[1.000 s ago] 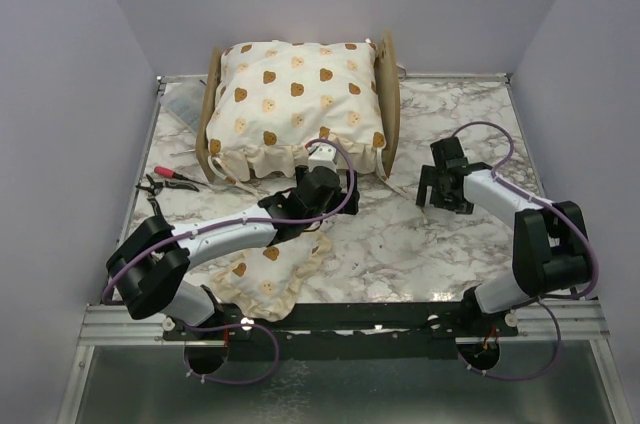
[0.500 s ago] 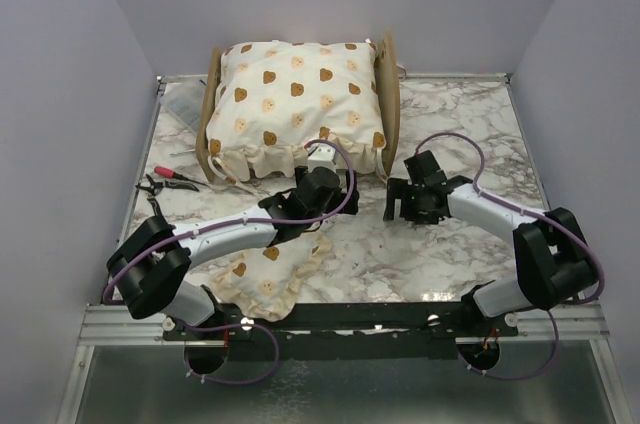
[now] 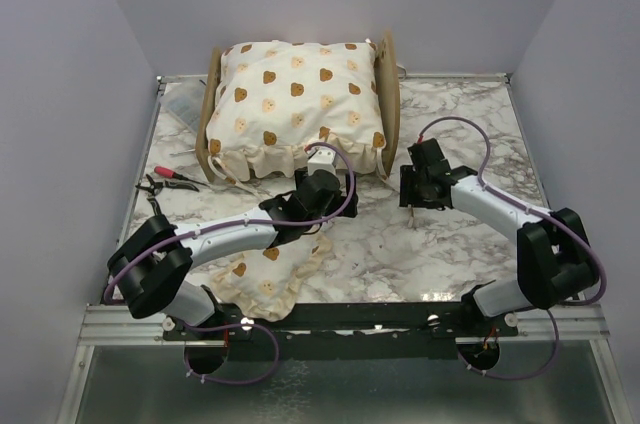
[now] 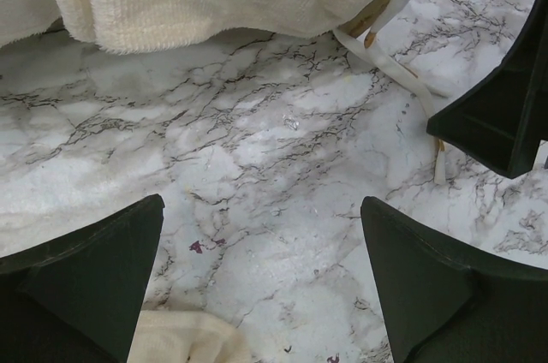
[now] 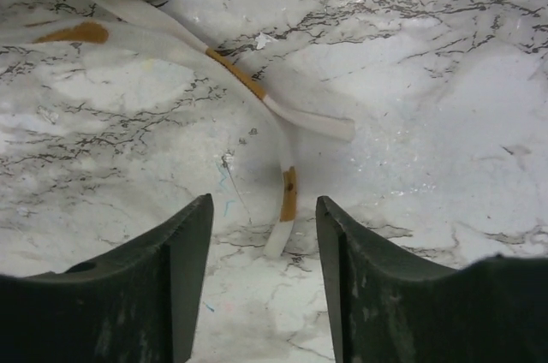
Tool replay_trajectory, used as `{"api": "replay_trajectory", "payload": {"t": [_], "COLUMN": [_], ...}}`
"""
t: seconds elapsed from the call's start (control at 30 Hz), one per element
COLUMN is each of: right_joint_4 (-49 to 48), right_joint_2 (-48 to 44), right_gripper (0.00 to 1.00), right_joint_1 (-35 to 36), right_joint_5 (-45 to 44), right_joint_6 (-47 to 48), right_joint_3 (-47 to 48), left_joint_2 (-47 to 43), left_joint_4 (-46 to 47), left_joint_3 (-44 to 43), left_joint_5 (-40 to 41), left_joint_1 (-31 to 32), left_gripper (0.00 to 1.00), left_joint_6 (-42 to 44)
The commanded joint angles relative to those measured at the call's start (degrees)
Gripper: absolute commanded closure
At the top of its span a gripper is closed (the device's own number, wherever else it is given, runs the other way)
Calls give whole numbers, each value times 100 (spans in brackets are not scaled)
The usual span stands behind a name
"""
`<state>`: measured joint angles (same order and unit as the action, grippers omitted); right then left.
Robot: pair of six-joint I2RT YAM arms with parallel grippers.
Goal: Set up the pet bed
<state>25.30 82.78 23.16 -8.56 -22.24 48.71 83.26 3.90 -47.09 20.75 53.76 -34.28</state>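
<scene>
One pet bed [image 3: 389, 94] stands at the far edge of the worktop, with two wooden end boards showing. One large bear-print cushion [image 3: 295, 94] lies on it. One small matching pillow [image 3: 270, 279] lies at the near edge, toward the left corner. Two grippers are in view, the left gripper [image 4: 261, 205] and the right gripper [image 5: 263, 205], each with two fingers [image 5: 171, 294]. Two cloth ties [image 5: 317, 119] trail on the marble beside the bed's end board nearer the right edge. At the left edge lie what look like two small hand tools [image 3: 170, 176], one red-handled, though they are too small to count surely. One clear packet [image 3: 185, 104] sits in the far-left corner.
</scene>
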Motion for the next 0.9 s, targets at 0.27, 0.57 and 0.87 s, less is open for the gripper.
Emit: {"api": "replay_trajectory", "payload": {"t": [0.27,0.57,0.87], "right_joint_4": [-319,-541,-723], "right_joint_2": [568,354,202], "right_gripper": [69,99,95], "right_joint_1": [-5,221,1347], "right_joint_5": [-62,810,1739], "right_joint_6": [0,-195,-393], "right_joint_3": [-225,-484,-132], "left_joint_2": [-323,-404,-354], "left_joint_4": [42,41,39], "left_joint_3": [156,244,226], "left_joint_5": [252,289,280], "left_joint_1": [38,39,44], "left_gripper": [1,1,1], "left_joint_6": [7,-9,-13]}}
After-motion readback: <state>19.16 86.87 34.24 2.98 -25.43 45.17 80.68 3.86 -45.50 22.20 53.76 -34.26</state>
